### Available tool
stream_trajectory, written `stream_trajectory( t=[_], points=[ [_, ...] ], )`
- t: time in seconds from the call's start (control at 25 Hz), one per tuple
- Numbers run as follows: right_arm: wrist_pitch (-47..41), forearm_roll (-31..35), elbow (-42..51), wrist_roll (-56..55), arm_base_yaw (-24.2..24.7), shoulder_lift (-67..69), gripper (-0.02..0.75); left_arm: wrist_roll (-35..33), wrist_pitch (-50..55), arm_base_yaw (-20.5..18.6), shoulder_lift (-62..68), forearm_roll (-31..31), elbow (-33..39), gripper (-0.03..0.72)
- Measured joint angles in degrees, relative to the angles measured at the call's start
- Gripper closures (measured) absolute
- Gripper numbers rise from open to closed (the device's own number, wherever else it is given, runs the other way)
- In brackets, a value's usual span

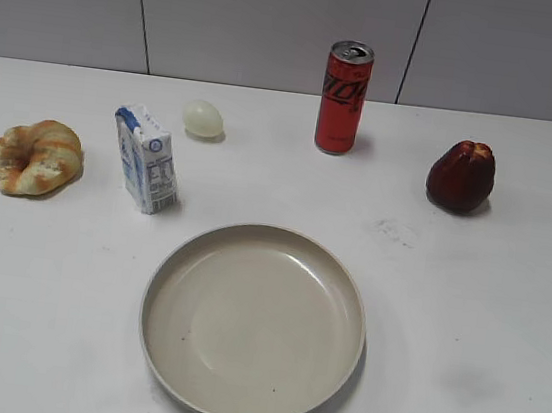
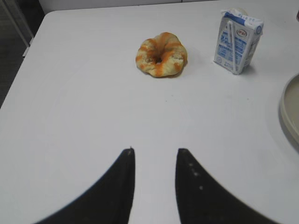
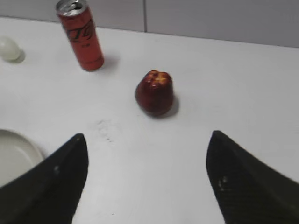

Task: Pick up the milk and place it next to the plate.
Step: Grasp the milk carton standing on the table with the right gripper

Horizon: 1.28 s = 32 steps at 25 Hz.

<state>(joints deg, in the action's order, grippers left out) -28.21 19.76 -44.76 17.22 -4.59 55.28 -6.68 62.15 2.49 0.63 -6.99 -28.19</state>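
Milk (image 2: 237, 42) stands upright on the table (image 2: 84, 102), ahead of the left hand (image 2: 155, 151) and off to its right, past the pastry (image 2: 161, 53); the plate (image 2: 290, 112) edge lies nearer, on that same right side. Left hand is partly spread and holds nothing; right hand (image 3: 147, 144) is spread wide, empty, facing the red fruit (image 3: 155, 92). Nothing is grasped, but the reach has begun. Next, the right hand should swing leftward, then straddle the carton's narrow sides.
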Motion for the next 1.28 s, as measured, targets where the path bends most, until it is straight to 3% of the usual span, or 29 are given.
stream_trajectory(
  t=[0.16,0.44,0.6,0.76,0.96,1.28],
  points=[
    [-4.3,-0.5,-10.5,-1.6,-8.9,13.4,0.144,0.0,0.0,0.0,0.0,0.0,0.0,0.452],
    [-11.0,-8.6,-32.8,-10.7,-27.3,35.9,0.145,0.0,0.0,0.0,0.0,0.0,0.0,0.452],
    [-15.7,-9.3,-47.9,-11.8,-33.9,48.9,0.127,0.0,0.0,0.0,0.0,0.0,0.0,0.452],
    [-20.2,-10.1,-60.8,-12.0,-38.3,59.4,0.071,0.0,0.0,0.0,0.0,0.0,0.0,0.452],
    [-21.7,-11.5,-72.8,-14.3,-40.8,70.1,0.061,0.0,0.0,0.0,0.0,0.0,0.0,0.452],
    [-14.8,-12.8,-77.1,-17.2,-41.1,79.7,0.066,0.0,0.0,0.0,0.0,0.0,0.0,0.452]
  ],
)
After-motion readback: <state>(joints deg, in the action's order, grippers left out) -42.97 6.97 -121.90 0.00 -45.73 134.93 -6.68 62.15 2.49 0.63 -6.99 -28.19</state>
